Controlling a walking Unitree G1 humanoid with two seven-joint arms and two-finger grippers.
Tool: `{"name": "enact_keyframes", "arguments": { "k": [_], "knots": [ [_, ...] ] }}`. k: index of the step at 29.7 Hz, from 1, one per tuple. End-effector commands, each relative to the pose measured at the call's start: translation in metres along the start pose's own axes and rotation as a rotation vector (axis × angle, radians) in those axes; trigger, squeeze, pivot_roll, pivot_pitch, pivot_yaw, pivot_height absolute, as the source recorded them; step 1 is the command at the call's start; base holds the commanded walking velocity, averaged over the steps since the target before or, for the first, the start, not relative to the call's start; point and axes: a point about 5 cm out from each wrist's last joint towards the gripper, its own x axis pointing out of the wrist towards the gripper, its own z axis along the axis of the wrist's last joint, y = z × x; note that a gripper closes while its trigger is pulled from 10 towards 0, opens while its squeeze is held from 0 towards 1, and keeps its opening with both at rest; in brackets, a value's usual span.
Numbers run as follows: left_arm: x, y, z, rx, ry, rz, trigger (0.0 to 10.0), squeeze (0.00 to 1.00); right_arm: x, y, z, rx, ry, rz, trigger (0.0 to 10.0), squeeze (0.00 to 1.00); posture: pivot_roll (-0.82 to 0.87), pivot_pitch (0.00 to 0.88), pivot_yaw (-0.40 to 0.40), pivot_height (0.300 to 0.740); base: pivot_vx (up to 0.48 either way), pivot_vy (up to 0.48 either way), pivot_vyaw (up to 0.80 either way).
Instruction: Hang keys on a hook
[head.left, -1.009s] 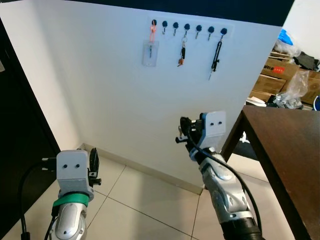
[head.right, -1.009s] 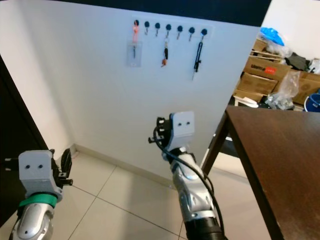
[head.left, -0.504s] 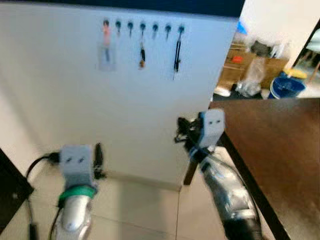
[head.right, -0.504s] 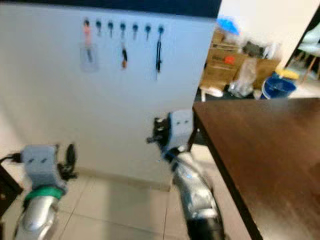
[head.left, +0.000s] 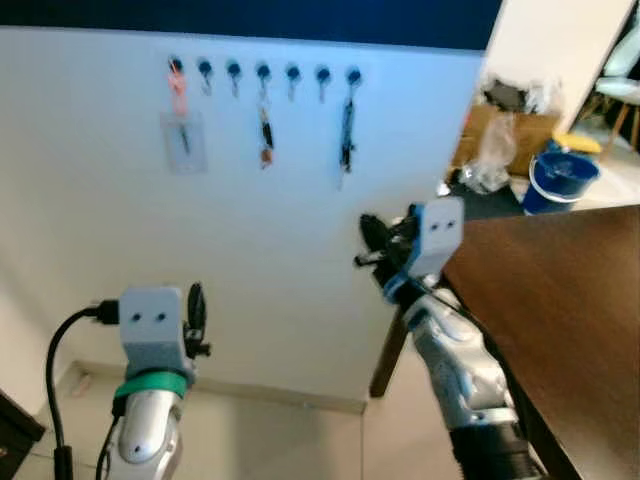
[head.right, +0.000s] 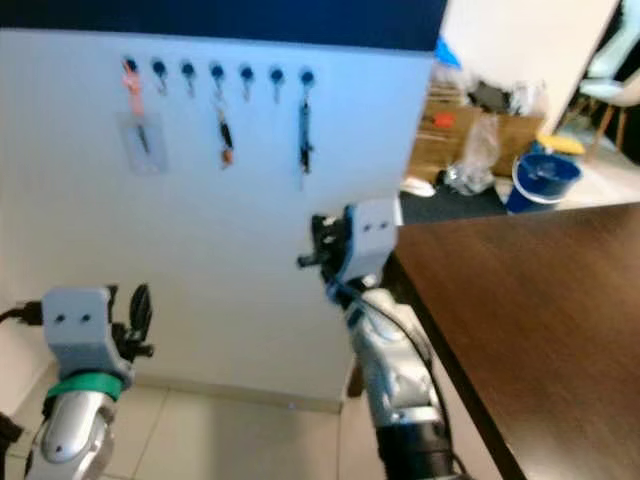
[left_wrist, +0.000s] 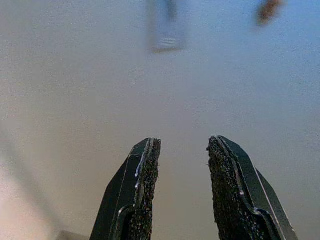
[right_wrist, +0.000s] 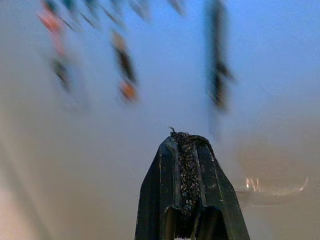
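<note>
Motion blur smears the hanging items (right_wrist: 125, 70) on the hooks (head.left: 262, 72) in the right wrist view.

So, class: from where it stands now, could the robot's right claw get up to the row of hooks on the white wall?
Probably not yet. The right claw, fingers pressed together, sits well below the row of hooks. The long black strap hangs between them, and the arm would likely need to rise further.

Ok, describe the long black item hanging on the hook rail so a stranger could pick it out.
On the white wall panel, a row of seven dark round hooks runs along the top. The long black strap-like item hangs from the last hook, nearest the dark brown wooden table. It is all black and hangs lowest, unlike the pink-strapped clear card holder and the small orange-tipped key bunch.
</note>
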Motion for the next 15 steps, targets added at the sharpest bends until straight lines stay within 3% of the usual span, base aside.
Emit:
{"name": "enact_keyframes", "arguments": {
  "k": [1,15],
  "knots": [
    [-0.003,0.007,-0.007,0.004,0.038,0.02,10.0,0.0,0.005,0.012,0.01,0.013,-0.034,0.052,10.0,0.0,-0.19,0.101,0.057,0.74,0.428,0.0,0.0],
    [-0.002,0.008,-0.007,0.005,0.039,0.017,10.0,0.0,0.013,0.013,0.034,0.008,-0.107,0.066,10.0,0.0,-0.19,0.101,0.057,0.74,0.428,0.0,0.0]
  ]
}}
